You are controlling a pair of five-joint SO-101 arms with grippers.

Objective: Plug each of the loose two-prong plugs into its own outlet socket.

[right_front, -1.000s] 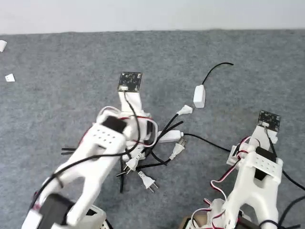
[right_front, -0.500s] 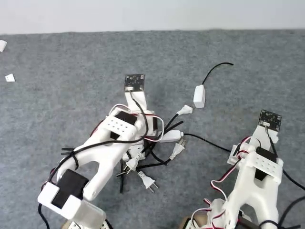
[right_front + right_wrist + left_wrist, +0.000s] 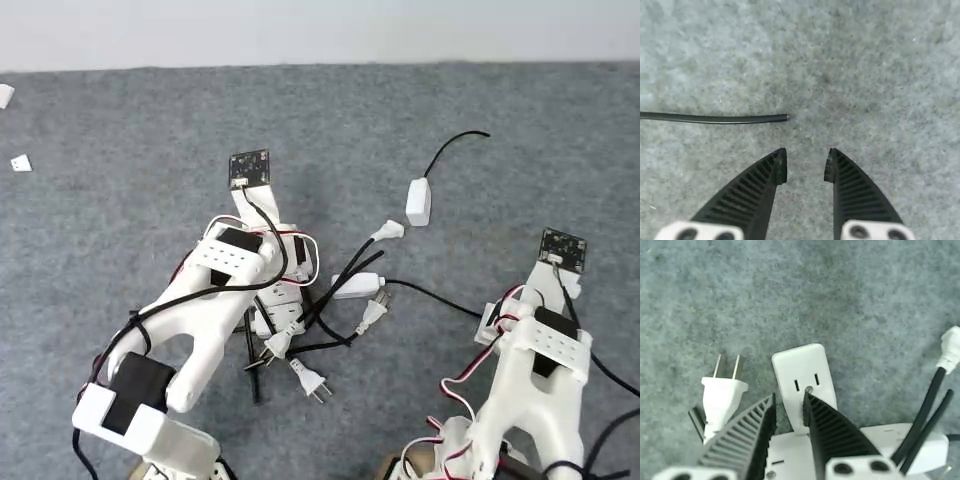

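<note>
Outlet socket (image 3: 801, 365): a white block lying flat on the grey carpet (image 3: 120, 230), with both slots showing as dark slits. It sits right under the left gripper's fingertips.
Nearest plug (image 3: 722, 390): white with two prongs, lying just beside that socket but not touching it.
Second socket (image 3: 418, 201): a white block right of centre in the upper half of the high view. Its black lead curls toward the upper right.
Second plug (image 3: 388, 232): white, just below and left of the second socket.
Third plug (image 3: 372, 315): white, at centre, just below a white bar (image 3: 357, 286).
Fourth plug (image 3: 312, 382): lower centre, with its prongs toward the lower right.
Black cables (image 3: 340, 272): tangled at centre, joining the plugs.
Left arm (image 3: 200, 310): runs from lower left to centre, with the wrist bent down over the tangle.
Left gripper (image 3: 789, 401): jaws a narrow gap apart and clamping nothing. One finger overlaps the socket's edge, and whether they touch cannot be told.
Right arm (image 3: 540, 370): lower right, well apart from the tangle.
Right gripper (image 3: 805, 167): jaws apart over bare carpet, with nothing between them. A black cable end (image 3: 715, 118) lies near one fingertip.
</note>
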